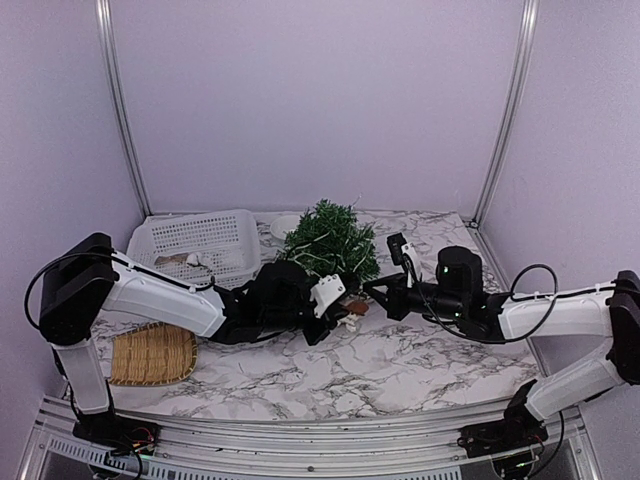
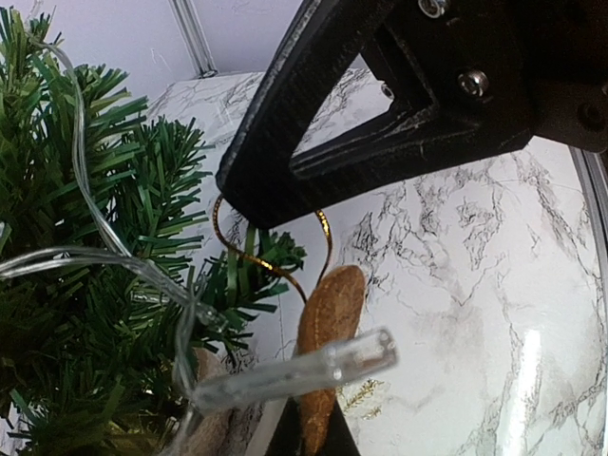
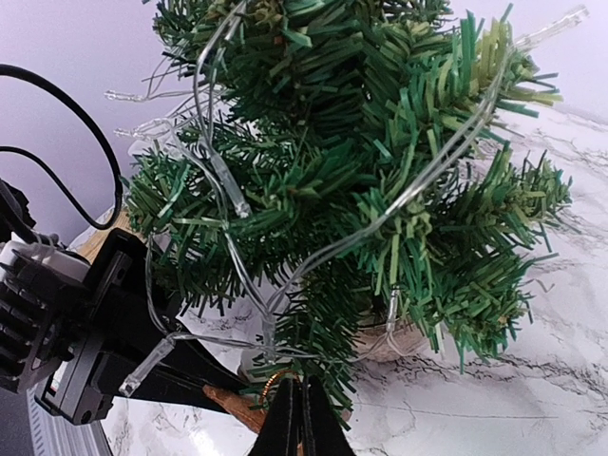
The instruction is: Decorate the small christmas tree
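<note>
At the far middle of the table [image 1: 400, 370], seen from above, the small christmas tree [image 1: 328, 242] stands right of a white basket [image 1: 195, 243]. The left gripper [image 1: 338, 303] and right gripper [image 1: 373, 290] meet at its near side.

Left wrist: the left jaws pinch the brown ornament [image 2: 328, 318]. Its gold loop [image 2: 324, 231] sits under the right's pressed-together tip, and the light string [image 2: 294, 372] crossing it is a likely snag.

Right wrist: pulling could topple the tree.

The small christmas tree [image 1: 328, 240] is standing toward the back of the table [image 1: 400, 370], with a light string [image 3: 228, 180] lying over its branches. A plastic basket [image 1: 170, 232] is sitting just left of the tree. A small dish [image 1: 283, 224] is sitting behind the tree to its left, and a wicker tray [image 1: 152, 355] is lying well in front and to its left. The left gripper [image 1: 348, 303] and right gripper [image 1: 373, 290] are hanging close together before the tree's foot, with an ornament [image 2: 328, 323] hanging under the left gripper's tip.
</note>
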